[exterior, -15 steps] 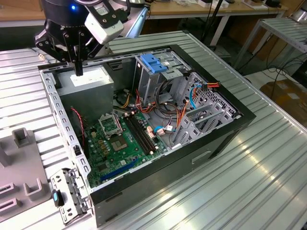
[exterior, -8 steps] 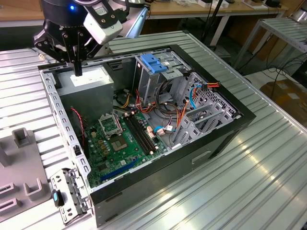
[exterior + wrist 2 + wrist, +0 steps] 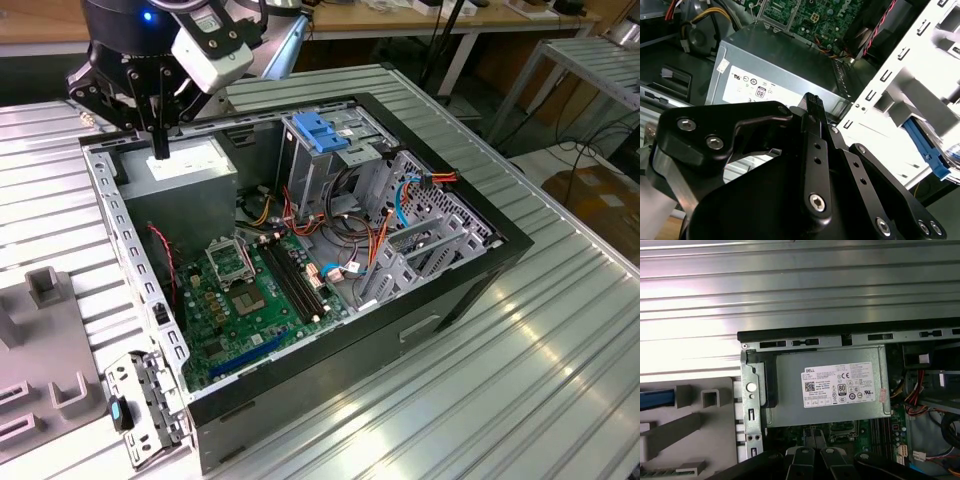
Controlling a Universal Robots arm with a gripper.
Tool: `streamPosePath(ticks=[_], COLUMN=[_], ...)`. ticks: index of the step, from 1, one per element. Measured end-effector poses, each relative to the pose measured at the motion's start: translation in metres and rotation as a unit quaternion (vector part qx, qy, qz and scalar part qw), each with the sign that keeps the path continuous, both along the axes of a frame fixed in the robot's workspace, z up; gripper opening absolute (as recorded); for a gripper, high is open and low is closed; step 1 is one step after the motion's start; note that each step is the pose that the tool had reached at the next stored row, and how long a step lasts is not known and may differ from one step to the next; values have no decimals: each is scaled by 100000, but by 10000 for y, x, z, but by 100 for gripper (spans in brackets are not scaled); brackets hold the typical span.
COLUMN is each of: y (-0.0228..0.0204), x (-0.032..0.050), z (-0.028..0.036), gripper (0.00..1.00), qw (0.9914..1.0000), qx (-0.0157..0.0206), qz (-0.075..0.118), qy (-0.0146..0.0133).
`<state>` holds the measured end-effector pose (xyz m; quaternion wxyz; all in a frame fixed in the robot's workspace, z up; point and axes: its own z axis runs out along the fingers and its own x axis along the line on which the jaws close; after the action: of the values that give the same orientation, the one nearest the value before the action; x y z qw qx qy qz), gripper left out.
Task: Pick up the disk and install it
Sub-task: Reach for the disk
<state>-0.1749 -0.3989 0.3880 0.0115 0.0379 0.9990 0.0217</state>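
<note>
1. Pincer (image 3: 160,148) of mine is closed on nothing, its two tips pressed together. It hangs just above the grey power supply (image 3: 185,165) in a corner of the open computer case (image 3: 470,300).
2. The disk (image 3: 655,399) is not in my grip. In the first wrist view I take the blue strip lying in the grey holder block (image 3: 705,402), on the tabletop (image 3: 560,380) just outside the case wall, to be its carrier rail. The second wrist view shows the disk (image 3: 926,145) as a blue edge beyond that same wall. I cannot make out its silver body or its label.
3. Inside the case, the drive cage (image 3: 310,175) with the blue latch plate (image 3: 320,130) on top stands beside the motherboard (image 3: 250,290), well apart from my pincer.
4. Handling, as I judge it: a metal drive is stiff and fairly heavy for its bulk. Its smooth sides make it apt to slip, and it will not forgive a knock. I would take it across its narrow width, near the middle, with my tips on the two long sides at the rails and off the label face.
5. Writing: the power supply bears a white sticker (image 3: 844,385) with small print and round approval marks, which I leave unread. I can read no print on the disk
</note>
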Motion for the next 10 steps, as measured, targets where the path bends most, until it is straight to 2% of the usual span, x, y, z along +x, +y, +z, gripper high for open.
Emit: streamPosePath(ticks=[10], y=[0], x=[-40], z=[-6], gripper=[11], qw=[100000], qx=[-3], qz=[4], qy=[13])
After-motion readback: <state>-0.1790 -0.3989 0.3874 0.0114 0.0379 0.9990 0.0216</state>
